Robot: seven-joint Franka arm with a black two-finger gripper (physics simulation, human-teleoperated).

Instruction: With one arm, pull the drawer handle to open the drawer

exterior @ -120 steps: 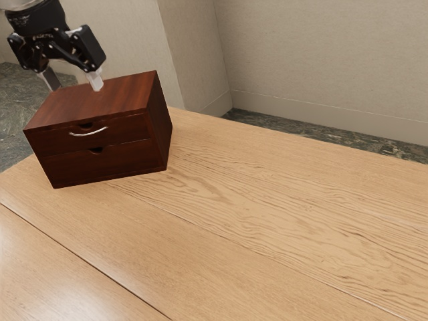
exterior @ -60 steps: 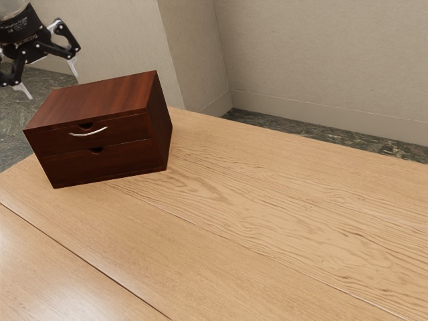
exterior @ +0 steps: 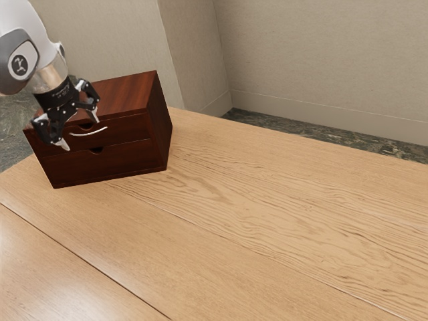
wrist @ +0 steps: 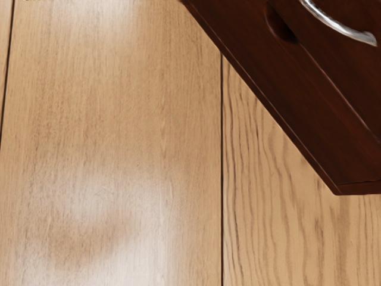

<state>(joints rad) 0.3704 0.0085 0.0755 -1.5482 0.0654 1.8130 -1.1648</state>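
Your gripper (exterior: 79,131) hangs in front of the dark wooden chest (exterior: 124,93), fingers spread apart and holding nothing, level with the upper drawer (exterior: 130,127), which looks shut flush. The curved metal drawer handle (exterior: 99,130) sits on that drawer's front, just beside the fingertips in the exterior view; the gap in depth is hard to judge. In the wrist view the handle (wrist: 337,25) lies off to one side, so centre on it first, straddle the bar, close firmly, then pull straight out, or the chest may slide on the table (exterior: 267,214).
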